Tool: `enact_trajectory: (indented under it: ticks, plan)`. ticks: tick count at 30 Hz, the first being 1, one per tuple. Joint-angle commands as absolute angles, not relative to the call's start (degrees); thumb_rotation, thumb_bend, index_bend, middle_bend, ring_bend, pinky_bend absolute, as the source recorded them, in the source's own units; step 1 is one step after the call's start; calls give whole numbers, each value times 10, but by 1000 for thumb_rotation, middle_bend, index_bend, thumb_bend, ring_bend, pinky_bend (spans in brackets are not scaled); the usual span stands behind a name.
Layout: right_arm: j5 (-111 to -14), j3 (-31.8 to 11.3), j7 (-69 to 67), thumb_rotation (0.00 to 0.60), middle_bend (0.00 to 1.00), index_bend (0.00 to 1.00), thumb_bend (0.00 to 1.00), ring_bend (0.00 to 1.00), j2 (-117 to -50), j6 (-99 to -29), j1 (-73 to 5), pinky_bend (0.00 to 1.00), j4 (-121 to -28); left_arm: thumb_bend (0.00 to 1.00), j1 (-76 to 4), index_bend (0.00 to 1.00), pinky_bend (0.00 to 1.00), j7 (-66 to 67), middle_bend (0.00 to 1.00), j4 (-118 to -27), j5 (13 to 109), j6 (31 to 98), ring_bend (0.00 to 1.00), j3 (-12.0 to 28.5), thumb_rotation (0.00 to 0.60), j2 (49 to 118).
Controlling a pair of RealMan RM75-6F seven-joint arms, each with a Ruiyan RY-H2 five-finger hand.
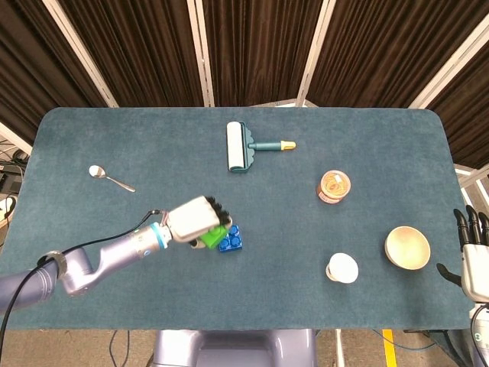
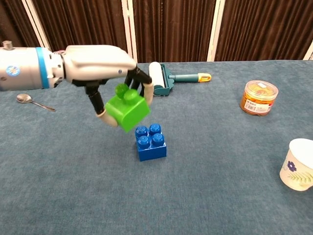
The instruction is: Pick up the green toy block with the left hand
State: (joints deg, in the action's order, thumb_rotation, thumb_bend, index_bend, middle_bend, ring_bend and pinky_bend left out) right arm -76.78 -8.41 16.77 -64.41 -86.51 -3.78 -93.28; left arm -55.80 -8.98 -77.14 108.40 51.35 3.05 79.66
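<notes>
My left hand (image 1: 195,220) (image 2: 100,66) holds the green toy block (image 2: 127,108) (image 1: 212,236) in the air, tilted, its fingers (image 2: 146,92) wrapped down around the block's sides. The block hangs just above and to the left of the blue toy block (image 2: 151,142) (image 1: 231,238), which sits on the table (image 1: 306,229). In the head view the hand covers most of the green block. My right hand (image 1: 475,252) stays at the far right edge beyond the table, fingers apart, holding nothing.
A lint roller (image 1: 241,146) (image 2: 161,78) lies at the back centre and a spoon (image 1: 109,178) (image 2: 30,101) at the left. On the right stand an orange-lidded jar (image 1: 334,186) (image 2: 258,97), a wooden bowl (image 1: 407,247) and a white cup (image 1: 342,267) (image 2: 297,164).
</notes>
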Motion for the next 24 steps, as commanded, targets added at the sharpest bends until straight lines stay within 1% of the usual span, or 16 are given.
enact_trajectory:
  ticks: [1, 3, 6, 15, 24]
  plan:
    - [-767, -84, 168, 600, 0, 0, 0, 0, -645, -866, -38, 0, -933, 152, -590, 546, 407, -149, 419, -701, 1182, 585, 418, -32, 600, 796]
    - [-765, -85, 168, 600, 0, 0, 0, 0, -645, -868, -37, 0, -933, 149, -604, 546, 407, -149, 418, -672, 1210, 596, 418, -47, 600, 804]
    - [-765, -86, 169, 600, 0, 0, 0, 0, -645, -870, -37, 0, -934, 149, -616, 546, 407, -158, 420, -648, 1219, 600, 417, -56, 600, 817]
    - [-761, -90, 162, 600, 0, 0, 0, 0, -641, -879, -33, 0, -938, 149, -651, 547, 407, -168, 422, -607, 1207, 586, 419, -50, 600, 853]
    - [-751, -94, 158, 600, 0, 0, 0, 0, -638, -879, -30, 0, -936, 149, -678, 547, 407, -187, 422, -555, 1195, 567, 419, -60, 600, 891]
